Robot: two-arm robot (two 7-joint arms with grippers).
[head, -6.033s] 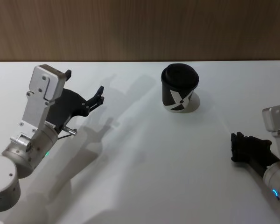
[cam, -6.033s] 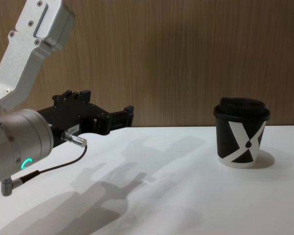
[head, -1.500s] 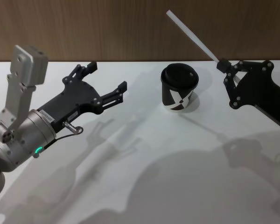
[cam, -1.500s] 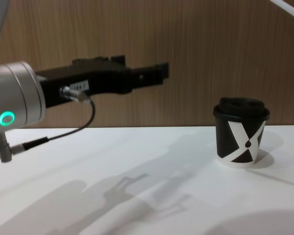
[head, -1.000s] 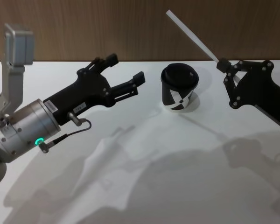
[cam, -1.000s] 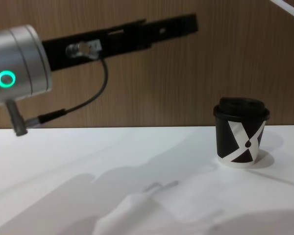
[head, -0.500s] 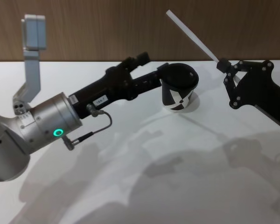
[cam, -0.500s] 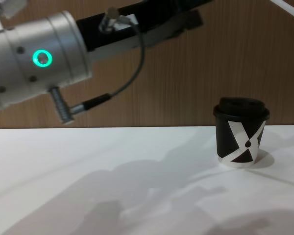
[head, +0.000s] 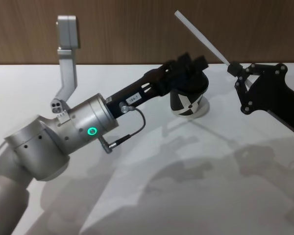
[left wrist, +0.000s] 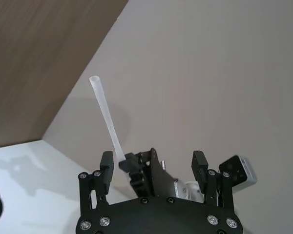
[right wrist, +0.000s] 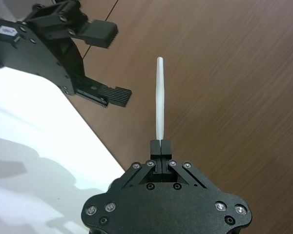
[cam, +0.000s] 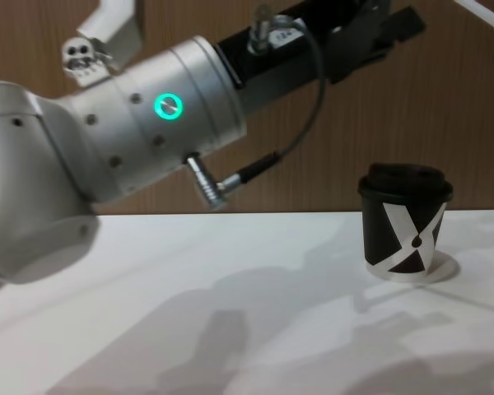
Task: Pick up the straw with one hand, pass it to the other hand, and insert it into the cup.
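Head view: right gripper pinches the straw by its lower end, aloft right of the cup, long axis slanting up toward the robot's left, where left gripper is moving in nearby with fingers spread wide.

White table top — matt and plain, spanning the head view from edge to edge. Soft grey shadows fall over its middle and near parts; the far left stays bright. Behind it stands a wall of brown wood-grain panelling, which meets the table's far edge in a straight horizontal line. In the left wrist view the panelling borders a plain pale-grey surface along a slanting edge — wall or ceiling cannot be told.
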